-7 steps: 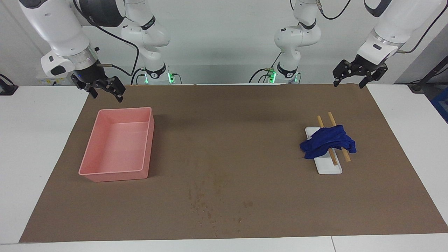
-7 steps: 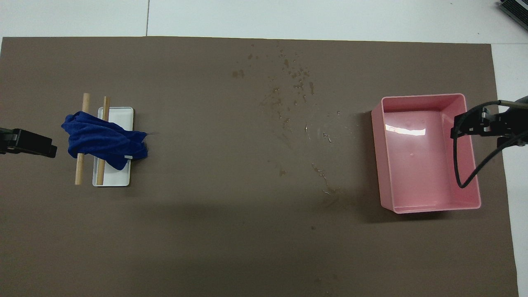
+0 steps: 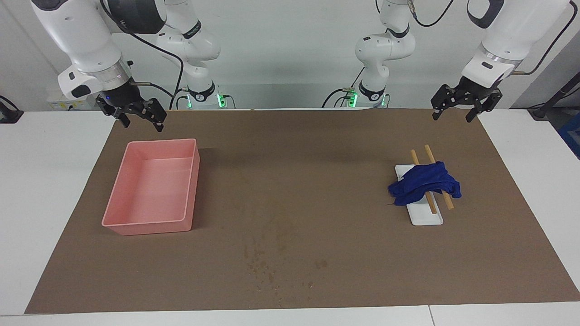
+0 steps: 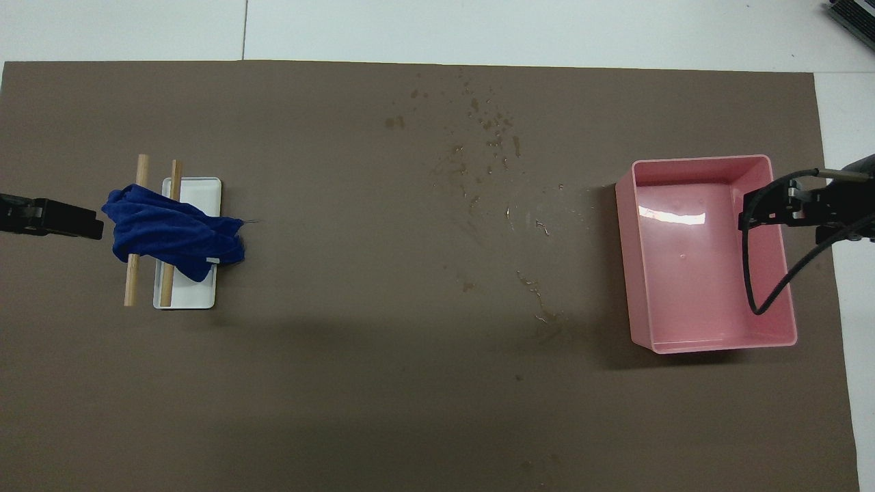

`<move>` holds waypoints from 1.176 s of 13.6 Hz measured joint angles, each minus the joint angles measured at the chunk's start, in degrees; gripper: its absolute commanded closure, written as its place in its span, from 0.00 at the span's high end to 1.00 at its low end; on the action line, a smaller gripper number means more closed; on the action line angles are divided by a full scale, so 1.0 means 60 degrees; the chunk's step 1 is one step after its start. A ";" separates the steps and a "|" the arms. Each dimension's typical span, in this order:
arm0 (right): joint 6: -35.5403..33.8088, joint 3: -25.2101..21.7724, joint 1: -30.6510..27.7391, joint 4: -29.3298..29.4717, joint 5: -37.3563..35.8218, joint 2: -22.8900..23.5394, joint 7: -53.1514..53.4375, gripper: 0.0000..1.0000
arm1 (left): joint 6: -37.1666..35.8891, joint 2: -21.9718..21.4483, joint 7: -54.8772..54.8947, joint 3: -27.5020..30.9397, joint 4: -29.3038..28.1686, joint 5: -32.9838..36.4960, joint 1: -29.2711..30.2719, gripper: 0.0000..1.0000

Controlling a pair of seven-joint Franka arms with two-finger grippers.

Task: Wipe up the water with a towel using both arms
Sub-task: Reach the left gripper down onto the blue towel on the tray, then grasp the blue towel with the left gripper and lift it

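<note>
Looking across my worktop [image 3: 54, 190], I see the brown mat [image 3: 299, 190] first, since it covers most of it. Next biggest is the pink tray [image 3: 136, 226], sitting at my right arm's end. I think it is there to catch the wet towel later. My right fingers [image 3: 136, 115] hang up in the air over the mat's edge beside the tray, spread open and holding nothing. My left fingers [image 3: 457, 106] hang over the mat's edge at my left arm's end, also spread open and empty.

Below them, farther out from me, lies the towel [image 3: 423, 183]. It is draped in a heap over two sticks [image 3: 429, 154], one laid lengthwise on a small white dish [image 3: 428, 217] and the other beside it. I guess the sticks lift it so my fingers can slip under a fold. Smallest are the water drops [image 3: 267, 267], scattered mid-mat and farther from me than the towel. Nothing is wiped yet.

From above the drops [image 4: 478, 137] show much better, with shiny streaks reaching toward the tray [image 4: 704, 167]. Only the facing view shows how high my fingers are.
</note>
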 measured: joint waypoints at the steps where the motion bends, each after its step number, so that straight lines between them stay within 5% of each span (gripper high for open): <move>1: -0.0012 0.0000 0.0050 0.0044 -0.0002 0.0000 -0.0084 1.00 | 0.0665 -0.0069 0.0000 0.0013 -0.0450 0.0001 0.0004 1.00; 8: -0.0176 0.0001 0.0184 0.0152 -0.0002 -0.0010 -0.0167 1.00 | 0.4519 0.0092 -0.0090 0.0078 -0.3086 0.0005 0.0118 1.00; 15: -0.0176 -0.0001 0.0183 0.0153 -0.0002 -0.0011 -0.0168 1.00 | 0.6190 0.0588 -0.0110 0.0098 -0.4180 0.0006 0.0368 1.00; 16: -0.0176 -0.0004 0.0183 0.0153 -0.0002 -0.0011 -0.0168 1.00 | 0.6273 0.0588 -0.0112 0.0097 -0.4254 0.0006 0.0368 0.92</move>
